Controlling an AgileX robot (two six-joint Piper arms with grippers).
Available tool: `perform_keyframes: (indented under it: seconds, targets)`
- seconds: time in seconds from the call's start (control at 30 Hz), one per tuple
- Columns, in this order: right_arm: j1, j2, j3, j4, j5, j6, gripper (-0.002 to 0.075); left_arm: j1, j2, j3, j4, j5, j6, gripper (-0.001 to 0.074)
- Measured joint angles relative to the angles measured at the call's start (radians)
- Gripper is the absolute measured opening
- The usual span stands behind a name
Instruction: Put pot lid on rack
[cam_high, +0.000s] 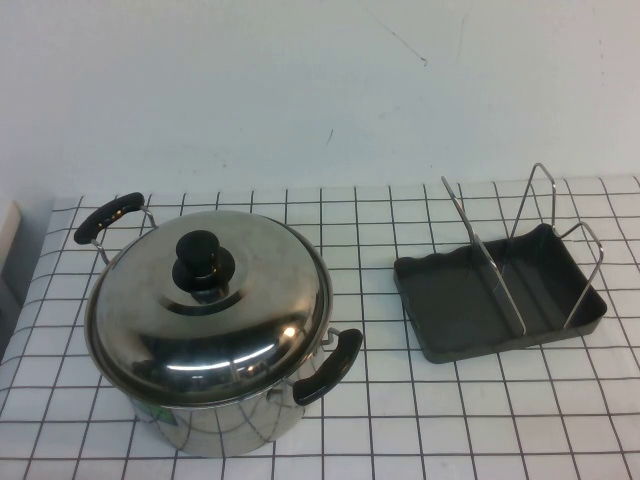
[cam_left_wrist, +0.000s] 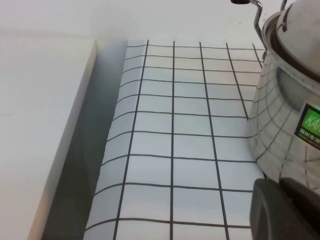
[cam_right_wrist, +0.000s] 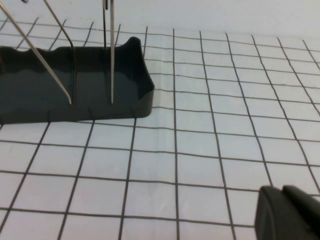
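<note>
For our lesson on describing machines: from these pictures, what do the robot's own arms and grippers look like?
Little shows. The arms are out of the high view. Each wrist view catches only a dark, matte, rounded-edged block at the frame's corner: the left gripper beside the pot, the right gripper above the checked cloth. No cables or markings are visible.

round domed stainless-steel pot lid (cam_high: 215, 300): shiny silver, mirror-bright, with a black knob (cam_high: 203, 262) at its centre
deep steel pot (cam_high: 225, 425): polished silver, reflecting the grid lines; two black handles; a green label with white lettering on its side
small rectangular rack (cam_high: 470, 320): dark grey tray, wavy rim, thin silver wire loops
worktop (cam_high: 480, 420): white cloth crossed by thin black lines in a square grid
back wall (cam_high: 300, 90): plain off-white
left tool (cam_left_wrist: 285, 210): black
right tool (cam_right_wrist: 287, 212): black
</note>
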Motion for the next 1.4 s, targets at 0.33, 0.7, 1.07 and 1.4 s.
perform_keyframes:
  seconds: [0.33, 0.7, 1.07, 1.4]
  targets:
    - [0.000, 0.000, 0.000, 0.000, 0.000, 0.000, -0.0003, 0.000, 0.000, 0.000, 0.000, 0.000, 0.000, -0.0003]
    - [0.000, 0.000, 0.000, 0.009, 0.000, -0.022, -0.0003, 0.000, 0.000, 0.000, 0.000, 0.000, 0.000, -0.0003]
    - [0.000, 0.000, 0.000, 0.036, 0.000, -0.081, -0.0003, 0.000, 0.000, 0.000, 0.000, 0.000, 0.000, -0.0003]
    - [0.000, 0.000, 0.000, 0.044, 0.000, -0.081, -0.0003, 0.000, 0.000, 0.000, 0.000, 0.000, 0.000, -0.0003]
